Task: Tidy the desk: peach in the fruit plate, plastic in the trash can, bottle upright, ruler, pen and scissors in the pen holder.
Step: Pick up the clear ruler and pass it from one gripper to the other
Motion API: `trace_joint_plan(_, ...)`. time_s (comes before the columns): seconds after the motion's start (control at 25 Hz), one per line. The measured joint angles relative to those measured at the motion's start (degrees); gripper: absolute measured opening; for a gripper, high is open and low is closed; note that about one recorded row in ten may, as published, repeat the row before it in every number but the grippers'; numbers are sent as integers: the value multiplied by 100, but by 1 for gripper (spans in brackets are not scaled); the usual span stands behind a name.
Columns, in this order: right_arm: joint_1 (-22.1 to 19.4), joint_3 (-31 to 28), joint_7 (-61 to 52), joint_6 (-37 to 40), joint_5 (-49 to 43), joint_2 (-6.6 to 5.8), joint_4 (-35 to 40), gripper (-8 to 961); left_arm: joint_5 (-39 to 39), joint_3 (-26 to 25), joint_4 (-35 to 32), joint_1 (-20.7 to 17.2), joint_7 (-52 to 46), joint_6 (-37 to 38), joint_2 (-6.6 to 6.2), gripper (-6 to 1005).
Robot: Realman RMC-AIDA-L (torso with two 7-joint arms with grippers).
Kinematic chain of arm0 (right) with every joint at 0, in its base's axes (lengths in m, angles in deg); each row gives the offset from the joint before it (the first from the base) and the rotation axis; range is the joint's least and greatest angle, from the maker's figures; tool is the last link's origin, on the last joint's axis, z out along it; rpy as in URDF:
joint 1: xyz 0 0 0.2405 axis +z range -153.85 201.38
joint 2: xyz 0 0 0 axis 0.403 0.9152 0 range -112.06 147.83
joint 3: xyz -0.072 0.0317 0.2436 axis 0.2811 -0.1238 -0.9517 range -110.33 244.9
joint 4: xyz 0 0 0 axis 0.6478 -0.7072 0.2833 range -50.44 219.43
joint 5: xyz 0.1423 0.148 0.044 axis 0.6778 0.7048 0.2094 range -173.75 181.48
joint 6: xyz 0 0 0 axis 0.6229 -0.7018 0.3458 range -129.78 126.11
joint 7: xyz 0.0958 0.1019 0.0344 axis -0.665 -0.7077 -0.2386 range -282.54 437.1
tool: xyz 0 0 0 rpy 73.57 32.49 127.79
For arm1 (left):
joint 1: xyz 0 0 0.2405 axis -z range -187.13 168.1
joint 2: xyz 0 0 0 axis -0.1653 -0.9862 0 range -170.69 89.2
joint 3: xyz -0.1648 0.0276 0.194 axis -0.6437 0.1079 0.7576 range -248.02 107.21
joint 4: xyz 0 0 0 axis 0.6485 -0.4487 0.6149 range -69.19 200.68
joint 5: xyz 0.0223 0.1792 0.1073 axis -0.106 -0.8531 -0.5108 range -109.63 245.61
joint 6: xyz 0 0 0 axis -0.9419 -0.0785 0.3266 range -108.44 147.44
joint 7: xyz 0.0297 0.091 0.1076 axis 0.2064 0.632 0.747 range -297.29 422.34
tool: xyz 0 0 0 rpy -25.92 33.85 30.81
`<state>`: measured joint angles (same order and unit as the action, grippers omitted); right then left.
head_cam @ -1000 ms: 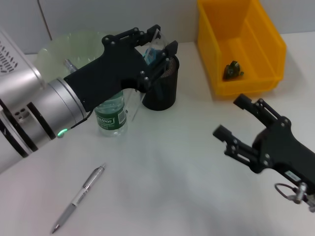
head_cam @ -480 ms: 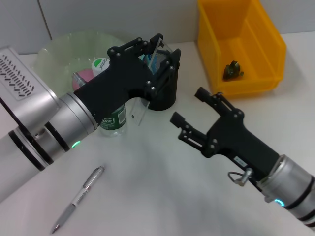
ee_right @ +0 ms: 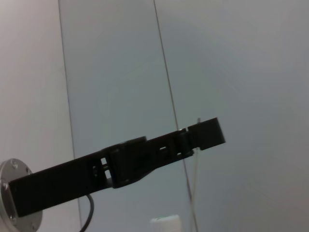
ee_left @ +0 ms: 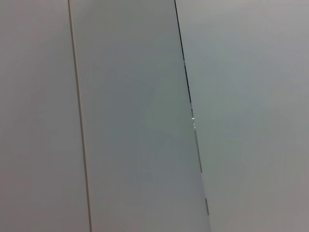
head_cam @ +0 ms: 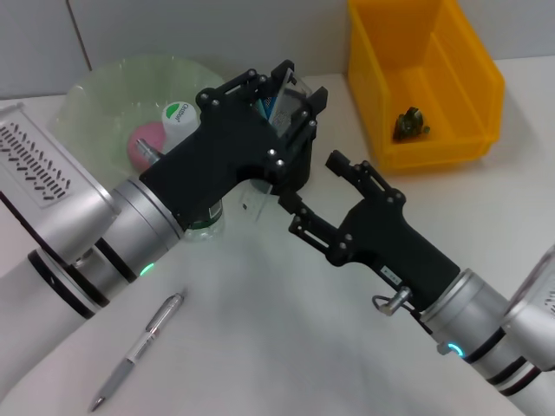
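My left gripper [head_cam: 299,87] is above the black mesh pen holder [head_cam: 299,160], shut on a clear ruler [head_cam: 250,201] whose lower end hangs beside the holder, near the bottle. A blue-handled item [head_cam: 276,106] stands in the holder. My right gripper [head_cam: 312,192] is open and empty, just in front of the holder and close to the ruler. The bottle [head_cam: 179,114] stands upright behind my left arm, mostly hidden. The pink peach [head_cam: 141,141] lies in the green plate [head_cam: 104,95]. A silver pen [head_cam: 139,347] lies on the table at the near left.
A yellow bin [head_cam: 434,78] at the back right holds a dark crumpled piece [head_cam: 408,124]. The left wrist view shows only wall panels. The right wrist view shows a black gripper link [ee_right: 145,159] against the wall.
My right arm has swung left from the near right edge up to the pen holder. My left gripper has shifted slightly right over the holder, uncovering the bottle cap and the peach.
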<state>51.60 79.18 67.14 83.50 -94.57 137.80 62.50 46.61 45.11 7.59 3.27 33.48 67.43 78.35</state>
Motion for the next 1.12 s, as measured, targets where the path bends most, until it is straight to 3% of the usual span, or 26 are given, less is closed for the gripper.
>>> trace_joint_plan(0.76, 169, -283, 385, -360, -34, -4, -509, 829, 589, 410, 216, 34, 617, 53, 9, 393)
trace_joint_plan(1.12, 145, -354, 342, -407, -39, -4, -517, 694, 600, 479, 218, 3, 580, 127, 8, 392)
